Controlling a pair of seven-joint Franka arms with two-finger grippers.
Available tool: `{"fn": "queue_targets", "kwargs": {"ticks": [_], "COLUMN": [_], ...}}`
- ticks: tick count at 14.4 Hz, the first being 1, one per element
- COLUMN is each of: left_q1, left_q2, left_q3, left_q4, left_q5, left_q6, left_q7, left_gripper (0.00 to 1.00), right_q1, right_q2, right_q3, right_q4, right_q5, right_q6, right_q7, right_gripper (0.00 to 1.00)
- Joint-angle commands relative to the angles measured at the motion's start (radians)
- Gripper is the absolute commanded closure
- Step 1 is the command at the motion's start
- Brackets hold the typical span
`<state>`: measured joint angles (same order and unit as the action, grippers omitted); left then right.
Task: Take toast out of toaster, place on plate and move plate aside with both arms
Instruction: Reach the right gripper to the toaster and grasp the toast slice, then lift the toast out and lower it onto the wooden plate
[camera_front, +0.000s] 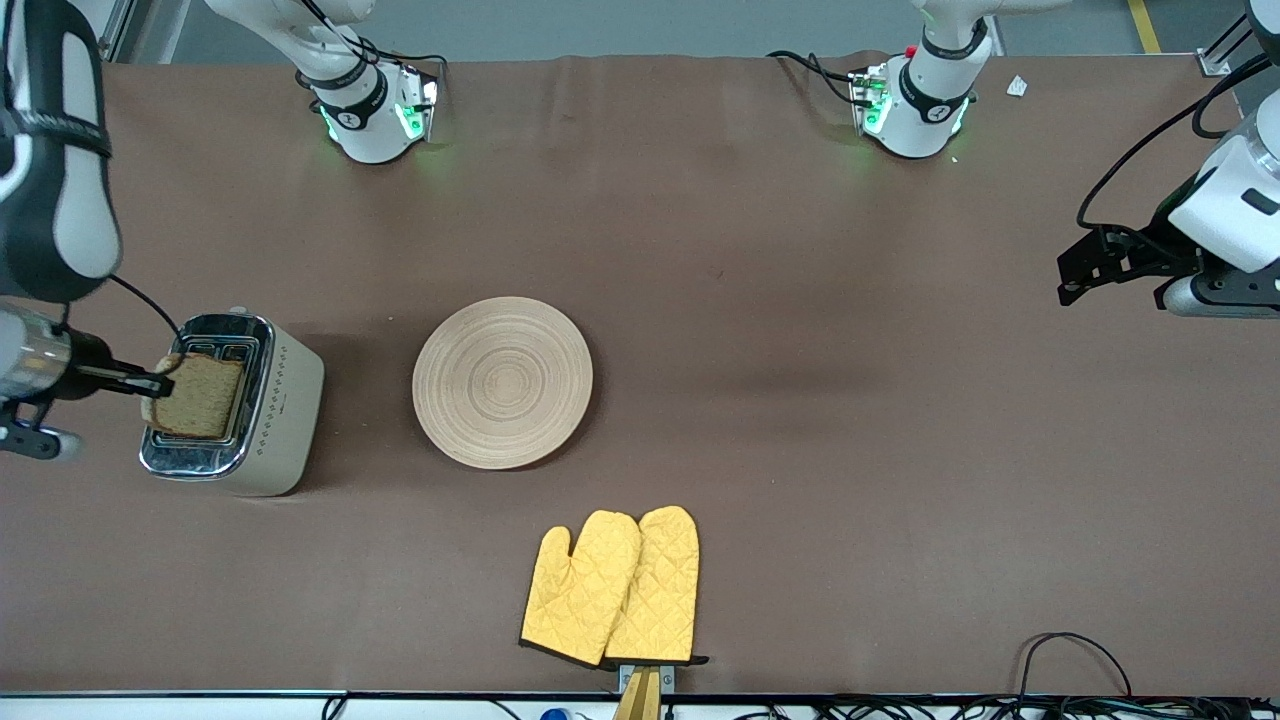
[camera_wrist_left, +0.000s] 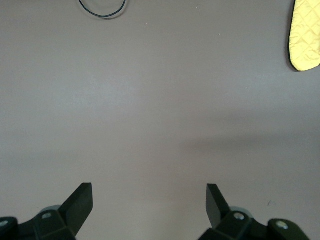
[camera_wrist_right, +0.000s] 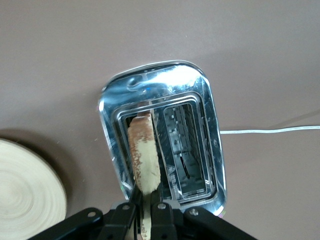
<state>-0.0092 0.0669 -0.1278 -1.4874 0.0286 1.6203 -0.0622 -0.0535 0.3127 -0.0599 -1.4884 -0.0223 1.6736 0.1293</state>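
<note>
While the toast (camera_front: 200, 397) sits clamped in the right gripper (camera_front: 160, 383), nothing is finished.
Toaster (camera_front: 285, 420) lift, plate (camera_front: 502, 382) steps remain; left gripper (camera_wrist_left: 149, 205) waits open, frame's right edge.

No words, numbers or brand names can be read anywhere. The boxy cream-beige toaster (camera_front: 262, 400) carries only a small dotted pattern along its side and a small line of lettering, too small to read.
</note>
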Motion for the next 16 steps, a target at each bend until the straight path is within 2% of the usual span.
{"fn": "queue_targets", "kwargs": {"ticks": [1,3,7,9,12,13,15,16], "left_q1": [-0.005,-0.005,-0.003,-0.003,-0.005,-0.005,-0.003,-0.003], "left_q2": [0.011,0.011,0.011,0.011,0.014,0.016,0.016,0.017], "left_q3": [0.001,0.001,0.001,0.001,0.001,0.001,0.001,0.001], "left_q4": [0.027,0.027,0.027,0.027,0.022,0.019,0.016,0.015], "left_q5": [0.016,0.014,0.016,0.016,0.016,0.016,0.016,0.014], "left_q6": [-0.014,-0.014,-0.014,-0.011,-0.010,-0.010,-0.010,-0.010], "left_q7": [0.001,0.001,0.002,0.002,0.004,0.004,0.004,0.002], "left_gripper": [0.00,0.00,0.00,0.00,0.00,0.00,0.00,0.00], "right_q1": [0.062,0.162,0.337,0.365,0.458,0.475,0.475,0.469], "right_q2": [-0.021,-0.015,0.002,0.000,-0.073,-0.081,-0.095,-0.095], "right_q3": [0.008,0.006,0.008,0.006,0.008,0.008,0.008,0.008], "right_q4": [0.045,-0.002,-0.094,-0.189,-0.441,-0.501,-0.556,-0.566], "right_q5": [0.002,0.015,0.022,0.195,0.400,0.504,0.638,0.651], "right_q6": [-0.064,-0.049,0.087,0.171,0.484,0.567,0.617,0.615], "right_q7": [-0.013,-0.002,0.173,0.182,0.184,0.182,0.162,0.142], "right_gripper": [0.99,0.99,0.99,0.99,1.00,1.00,1.00,1.00]}}
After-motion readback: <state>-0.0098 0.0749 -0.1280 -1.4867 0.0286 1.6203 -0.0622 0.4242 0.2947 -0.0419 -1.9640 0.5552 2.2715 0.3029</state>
